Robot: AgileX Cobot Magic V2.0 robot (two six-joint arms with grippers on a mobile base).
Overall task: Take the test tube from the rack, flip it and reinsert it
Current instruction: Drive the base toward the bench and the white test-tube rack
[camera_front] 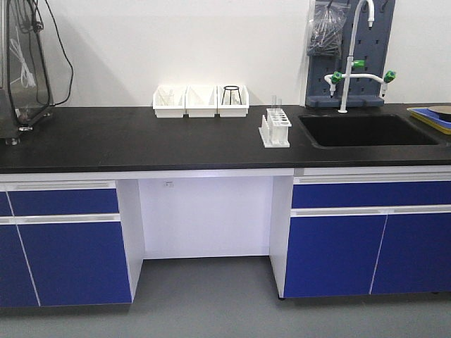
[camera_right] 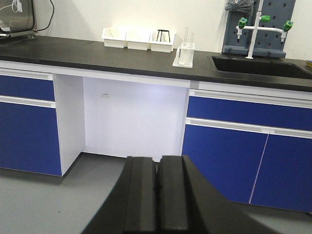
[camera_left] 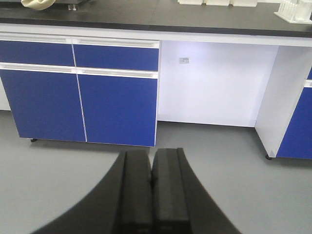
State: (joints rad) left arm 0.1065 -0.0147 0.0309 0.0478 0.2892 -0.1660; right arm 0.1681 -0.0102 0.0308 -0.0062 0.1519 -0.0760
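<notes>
Open counter left of rack; sink right.

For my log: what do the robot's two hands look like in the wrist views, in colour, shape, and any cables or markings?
The left hand and the right hand look alike: matte black, each with two flat, blocky fingers whose outer flanks curve outward toward the camera. No cables, labels or markings show on them. The arms themselves appear in no view.

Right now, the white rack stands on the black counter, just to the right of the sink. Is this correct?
No. The rack stands on the black counter just to the left of the sink, as the front-facing view shows.
</notes>
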